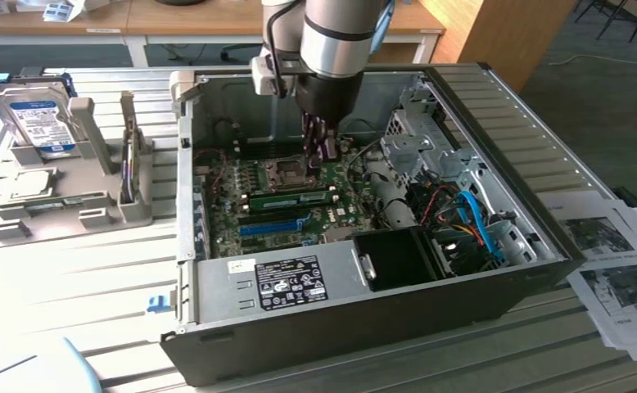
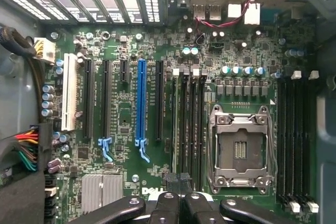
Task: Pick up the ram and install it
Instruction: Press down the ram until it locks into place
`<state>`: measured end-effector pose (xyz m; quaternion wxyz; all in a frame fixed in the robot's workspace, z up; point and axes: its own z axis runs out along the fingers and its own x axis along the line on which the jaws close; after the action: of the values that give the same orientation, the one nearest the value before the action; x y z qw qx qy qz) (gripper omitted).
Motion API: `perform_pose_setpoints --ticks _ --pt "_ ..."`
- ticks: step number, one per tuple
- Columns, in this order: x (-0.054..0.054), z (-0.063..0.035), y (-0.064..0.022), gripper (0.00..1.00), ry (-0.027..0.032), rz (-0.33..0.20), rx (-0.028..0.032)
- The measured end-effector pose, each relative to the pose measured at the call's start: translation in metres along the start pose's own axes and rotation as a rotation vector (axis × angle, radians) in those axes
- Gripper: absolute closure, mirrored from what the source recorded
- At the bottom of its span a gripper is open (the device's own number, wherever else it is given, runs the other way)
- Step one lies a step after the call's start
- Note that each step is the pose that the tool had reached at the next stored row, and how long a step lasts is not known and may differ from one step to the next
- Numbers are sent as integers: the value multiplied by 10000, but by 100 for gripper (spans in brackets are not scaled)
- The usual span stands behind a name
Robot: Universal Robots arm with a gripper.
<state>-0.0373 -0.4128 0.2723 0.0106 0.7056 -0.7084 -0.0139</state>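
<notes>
The arm reaches down into the open computer case, its gripper poised just above the motherboard, beside the CPU socket. The fingers are clenched together and carry nothing between them. In the wrist view the gripper shows as black linkages closed at the centre, over the memory slots next to the CPU socket.

The ram lies seated across the motherboard, a green stick standing in a slot just in front of the CPU socket in the exterior view. In the wrist view the ram appears edge-on as a thin pale strip in the slot nearest the blue slot, directly ahead of the closed fingertips.

A second bank of memory slots sits on the far side of the CPU socket. Outside the case, to the exterior view's left, a hard drive stands upright in a grey holder. Printed sheets lie to the exterior view's right of the case.
</notes>
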Motion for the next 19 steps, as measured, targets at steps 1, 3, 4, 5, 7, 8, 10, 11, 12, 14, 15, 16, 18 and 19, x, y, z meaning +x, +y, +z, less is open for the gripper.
perform_pose_setpoints --ticks 1,3,4,5,7,8,10,11,12,14,15,16,18,19 --pt "0 13 -1 91 0 -1 0" --pt "0 41 -1 91 1 0 0" --pt "0 56 -2 91 -1 0 1" --pt "0 71 -3 91 -1 0 1" --pt "0 100 -4 91 0 0 0" --pt "1 115 -4 91 0 0 0" --pt "0 144 -5 91 -1 0 1" --pt "0 158 -6 91 -1 0 0" --pt "1 170 -6 91 0 -1 0" --pt "1 190 -7 91 0 0 0" --pt "1 200 -7 91 0 0 0" --pt "1 210 -7 91 0 0 0" --pt "1 229 -8 91 0 0 0" --pt "1 238 -9 91 0 0 1"
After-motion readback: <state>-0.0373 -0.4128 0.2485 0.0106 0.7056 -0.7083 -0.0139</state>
